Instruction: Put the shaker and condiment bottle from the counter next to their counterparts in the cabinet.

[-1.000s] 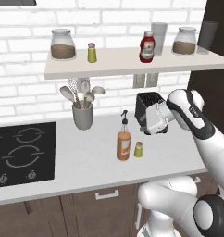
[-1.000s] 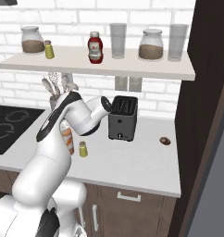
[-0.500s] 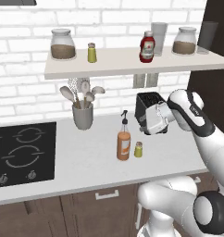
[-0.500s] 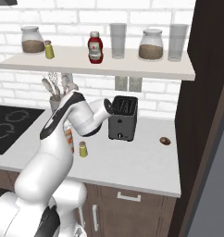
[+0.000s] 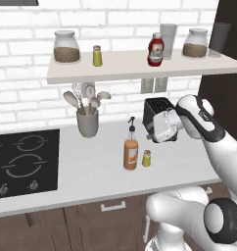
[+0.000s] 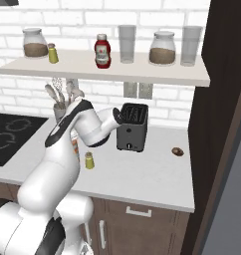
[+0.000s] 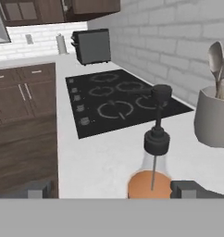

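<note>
Gripper (image 7: 111, 189) has swung toward the condiment bottle (image 5: 130, 153), fingers spread but still short of it, nothing pinched. Shaker (image 5: 146, 158) sits at the bottle's 3 o'clock; grasp looks next.

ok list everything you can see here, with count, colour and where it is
condiment bottle: 1, orange, black spout, counter
shaker: 1, olive-yellow, counter, right of the bottle
brighter shaker: 1, yellow-green, shelf
ketchup bottle: 1, red, shelf
shelf: 1, off-white, on the brick wall
jars: 2, clear with brown fill, shelf
glasses: 2, clear, shelf
utensil holder: 1, grey, counter
toaster: 1, black, counter
hob: 1, black, counter left
small round thing: 1, brown, counter right
arm: 1, white
fingers: 2, dark, short of the bottle, apart
</note>
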You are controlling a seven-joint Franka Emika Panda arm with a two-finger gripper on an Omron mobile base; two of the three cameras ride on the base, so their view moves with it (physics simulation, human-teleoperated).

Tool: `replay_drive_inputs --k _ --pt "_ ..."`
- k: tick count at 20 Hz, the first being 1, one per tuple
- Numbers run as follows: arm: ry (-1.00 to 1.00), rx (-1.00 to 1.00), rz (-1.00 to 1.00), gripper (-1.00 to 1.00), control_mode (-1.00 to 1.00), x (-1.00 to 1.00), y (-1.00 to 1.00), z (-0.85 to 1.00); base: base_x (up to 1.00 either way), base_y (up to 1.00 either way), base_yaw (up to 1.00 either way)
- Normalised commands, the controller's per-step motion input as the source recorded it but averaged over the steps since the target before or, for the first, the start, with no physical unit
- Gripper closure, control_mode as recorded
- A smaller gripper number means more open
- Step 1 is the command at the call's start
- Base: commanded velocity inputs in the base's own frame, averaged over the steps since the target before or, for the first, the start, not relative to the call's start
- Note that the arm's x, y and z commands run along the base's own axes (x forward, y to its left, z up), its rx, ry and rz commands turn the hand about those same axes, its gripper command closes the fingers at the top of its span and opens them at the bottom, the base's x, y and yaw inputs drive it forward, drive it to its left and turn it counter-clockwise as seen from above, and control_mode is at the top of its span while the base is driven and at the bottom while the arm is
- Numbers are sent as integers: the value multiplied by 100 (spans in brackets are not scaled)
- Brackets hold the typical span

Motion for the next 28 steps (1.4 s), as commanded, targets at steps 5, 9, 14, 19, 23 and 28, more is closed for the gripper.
replay_drive_inputs --k 5,9,14,19,23,28 --pt "0 0 0 -100 -100 21 0 -6 0 0 0" --pt "0 2 1 -100 -100 18 0 -4 0 0 0" --pt "0 2 2 -100 -100 19 4 -9 0 0 0" --pt "0 4 1 -100 -100 17 9 -12 0 0 0" --pt "0 6 1 -100 -100 20 7 -9 0 0 0" --pt "3 7 2 -100 -100 21 2 -7 0 0 0"
